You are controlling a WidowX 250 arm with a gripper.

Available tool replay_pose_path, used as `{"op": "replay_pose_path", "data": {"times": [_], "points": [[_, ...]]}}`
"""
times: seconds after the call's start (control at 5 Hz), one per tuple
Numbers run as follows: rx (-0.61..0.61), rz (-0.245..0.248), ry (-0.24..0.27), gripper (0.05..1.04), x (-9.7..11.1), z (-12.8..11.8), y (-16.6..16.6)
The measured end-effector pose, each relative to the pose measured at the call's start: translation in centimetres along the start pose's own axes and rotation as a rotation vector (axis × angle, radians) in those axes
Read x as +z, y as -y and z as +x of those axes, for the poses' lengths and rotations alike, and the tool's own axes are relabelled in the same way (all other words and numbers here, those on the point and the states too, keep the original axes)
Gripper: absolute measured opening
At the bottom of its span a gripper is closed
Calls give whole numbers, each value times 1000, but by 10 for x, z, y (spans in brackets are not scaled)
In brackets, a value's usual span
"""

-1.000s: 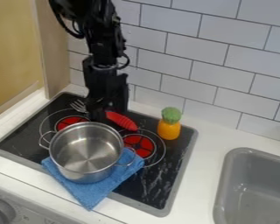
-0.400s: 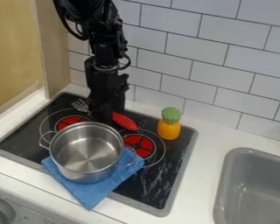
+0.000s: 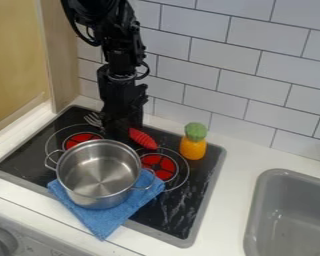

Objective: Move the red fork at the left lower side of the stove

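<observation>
The black gripper (image 3: 122, 131) hangs low over the back of the black stove (image 3: 179, 212), behind the steel pot. Directly under and behind it lies the red-handled fork (image 3: 142, 139). Its red handle sticks out to the right of the gripper and its metal tines show on the left, while the middle is hidden by the gripper. Whether the fork is held cannot be made out.
A steel pot (image 3: 99, 172) stands on a blue cloth (image 3: 108, 220) at the stove's front. An orange pineapple toy with a green top (image 3: 193, 142) stands at the back right edge. The grey sink (image 3: 293, 215) is at the right, the tiled wall behind.
Compared with one second ago, the gripper stands slightly farther right, and more of the red handle showed beside it then. The last two views differ very little.
</observation>
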State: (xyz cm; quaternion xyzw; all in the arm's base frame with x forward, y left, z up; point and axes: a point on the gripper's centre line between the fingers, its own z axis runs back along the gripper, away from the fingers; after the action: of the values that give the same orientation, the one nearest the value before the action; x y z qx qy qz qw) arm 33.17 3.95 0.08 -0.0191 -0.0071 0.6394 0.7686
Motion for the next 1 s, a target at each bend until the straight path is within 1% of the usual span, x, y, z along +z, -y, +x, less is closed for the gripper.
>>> {"op": "replay_pose_path", "data": {"times": [0.2,0.6,0.8,1.0], "points": [[15,-4,-30,335,0,-5,1],[8,-34,-68,334,11,-9,12],[-20,-104,-55,334,37,-9,18],[-41,-135,-62,334,53,-18,2]]}}
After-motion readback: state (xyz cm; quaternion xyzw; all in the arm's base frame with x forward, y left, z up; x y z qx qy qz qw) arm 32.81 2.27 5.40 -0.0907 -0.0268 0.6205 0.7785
